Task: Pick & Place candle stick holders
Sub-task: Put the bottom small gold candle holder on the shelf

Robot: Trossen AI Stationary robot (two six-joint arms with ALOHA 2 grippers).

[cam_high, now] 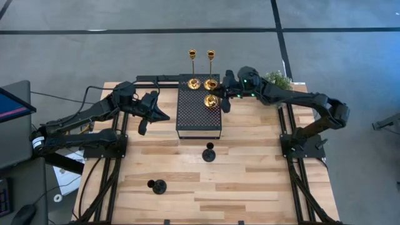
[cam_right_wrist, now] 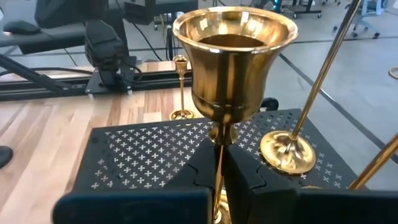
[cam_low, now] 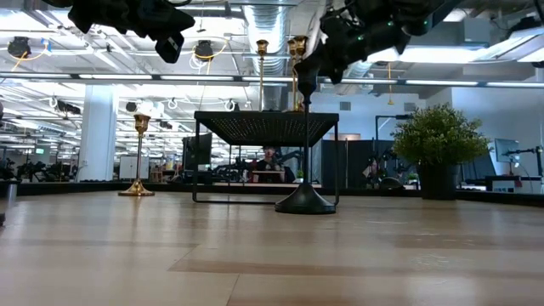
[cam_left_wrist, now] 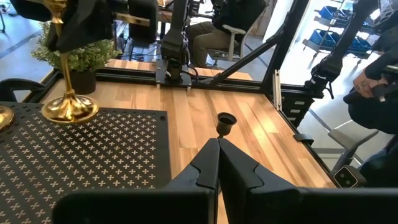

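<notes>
Three gold candle stick holders stand on the black perforated platform (cam_high: 199, 115): two tall ones (cam_high: 194, 82) (cam_high: 211, 84) at its far end and a shorter one (cam_high: 211, 100). My right gripper (cam_high: 216, 98) is shut on the shorter one, whose cup (cam_right_wrist: 235, 62) fills the right wrist view. A fourth gold holder (cam_low: 138, 157) stands on the table left of the platform. Two black holders (cam_high: 209, 153) (cam_high: 157, 186) stand on their bases on the near table. My left gripper (cam_high: 156, 112) is shut and empty, left of the platform. My right gripper pinches the gold holder's thin stem (cam_right_wrist: 217, 163) between its two fingers, just below the cup. The fingers come from the table's right, about level, and lie across the stem. The holder stands upright; its base (cam_left_wrist: 68, 109) is on or just above the platform, I cannot tell which.
A small green plant (cam_high: 276, 79) stands at the far right, beside my right arm. The neighbouring tall holder's base (cam_right_wrist: 286, 152) is close to the held one. Bare wood lies along the near part of the table (cam_high: 250, 187).
</notes>
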